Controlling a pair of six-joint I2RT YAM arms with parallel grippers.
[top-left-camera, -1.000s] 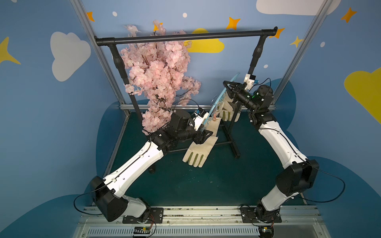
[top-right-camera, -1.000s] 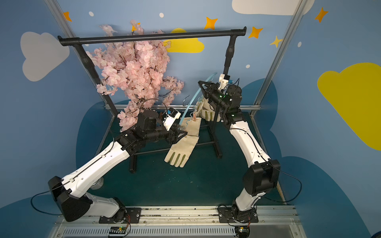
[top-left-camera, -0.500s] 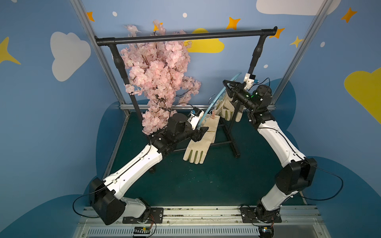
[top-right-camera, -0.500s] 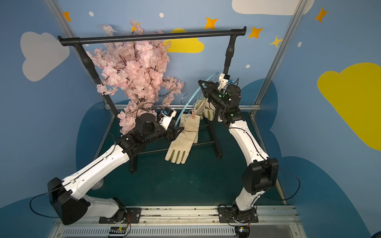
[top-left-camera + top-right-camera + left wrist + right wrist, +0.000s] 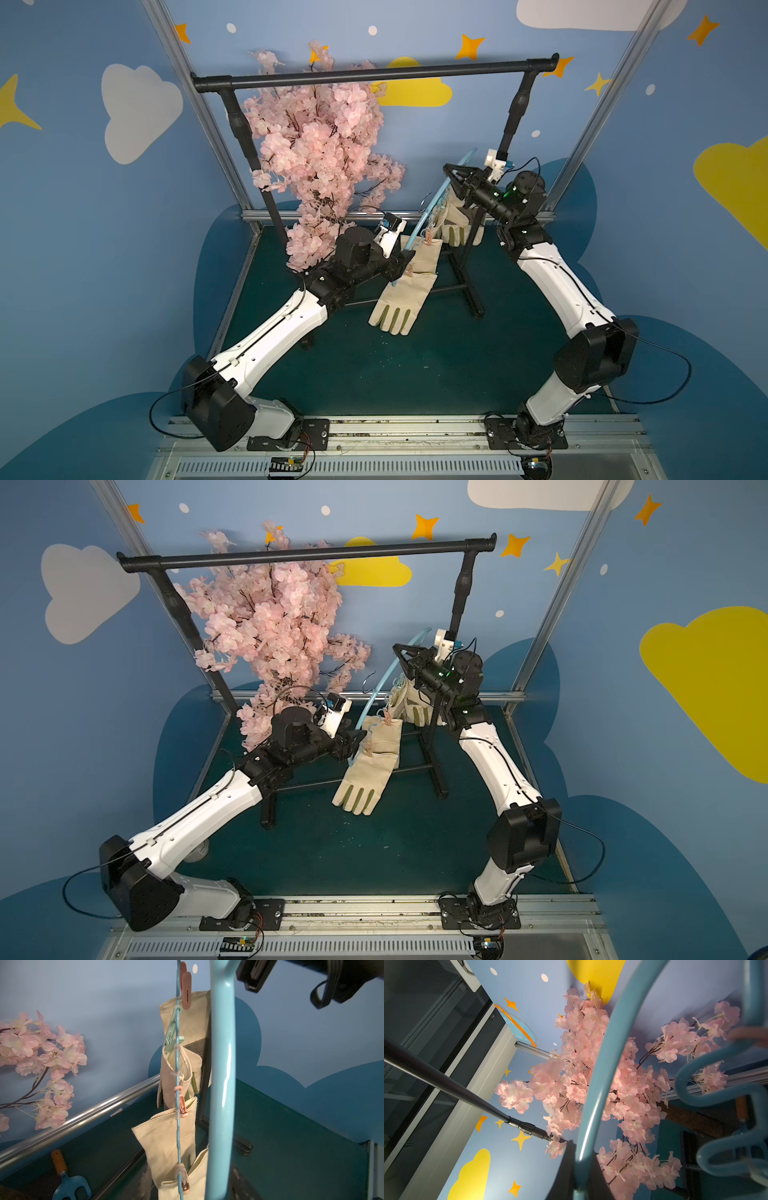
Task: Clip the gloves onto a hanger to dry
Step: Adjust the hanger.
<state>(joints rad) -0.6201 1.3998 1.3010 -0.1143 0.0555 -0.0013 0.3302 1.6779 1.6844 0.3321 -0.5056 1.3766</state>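
evidently the right gripper (image 5: 449,179) clamps the hanger (image 5: 428,212) by its arch mid-frame, holding it aloft so the pegged gloves (image 5: 401,305) hang free. the left gripper (image 5: 405,264) sits at its lower end; whether it grips is unclear.

A: Free room?
B: Item one: bare green mat (image 5: 436,374), in front of the hanging gloves (image 5: 401,303).
A: Obstructions?
B: Blossom tree (image 5: 320,166), left side. Black rack (image 5: 374,75), legs behind and beneath the gloves. Tilted hanger (image 5: 220,1064), mid-space.
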